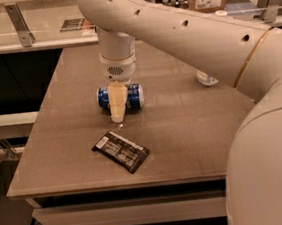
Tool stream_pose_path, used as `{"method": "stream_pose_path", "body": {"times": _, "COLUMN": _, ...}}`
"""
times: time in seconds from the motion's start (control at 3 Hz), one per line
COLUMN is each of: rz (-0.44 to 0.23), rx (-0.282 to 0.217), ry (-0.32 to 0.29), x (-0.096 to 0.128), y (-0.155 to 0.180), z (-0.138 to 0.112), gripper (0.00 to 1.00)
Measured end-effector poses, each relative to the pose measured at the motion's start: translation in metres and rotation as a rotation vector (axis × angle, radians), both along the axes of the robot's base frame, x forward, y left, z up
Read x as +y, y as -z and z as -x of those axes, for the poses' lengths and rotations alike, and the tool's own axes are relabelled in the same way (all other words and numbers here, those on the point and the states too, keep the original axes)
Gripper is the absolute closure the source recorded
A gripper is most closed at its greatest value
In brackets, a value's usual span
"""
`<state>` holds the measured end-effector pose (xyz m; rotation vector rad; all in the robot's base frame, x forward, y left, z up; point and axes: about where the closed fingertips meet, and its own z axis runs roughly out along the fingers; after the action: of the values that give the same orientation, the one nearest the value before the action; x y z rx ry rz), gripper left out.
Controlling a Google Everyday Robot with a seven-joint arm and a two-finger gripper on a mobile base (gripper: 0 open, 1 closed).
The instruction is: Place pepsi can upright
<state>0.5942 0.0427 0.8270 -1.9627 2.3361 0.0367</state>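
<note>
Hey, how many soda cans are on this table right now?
1. The pepsi can lies on its side near the middle of the table, right under the pincer. The arm covers the table's right side, so another could be hidden.

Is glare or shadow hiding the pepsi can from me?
Camera view: warm, even light, no strong glare on the table; only a faint shadow beneath the pepsi can, which lies on its side. The gripper, down over the can, covers its middle; both blue ends show. The arm blocks the view's right side and most of the bottle.
</note>
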Motion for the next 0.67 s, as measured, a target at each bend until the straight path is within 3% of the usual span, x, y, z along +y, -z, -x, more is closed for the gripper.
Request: {"method": "stream_pose_path", "body": {"times": 0.67, "rz": 0.029, "rx": 0.017, "ry": -0.04, "x": 0.0053, "y": 0.0059, "z": 0.0057, "gripper": 0.63}}
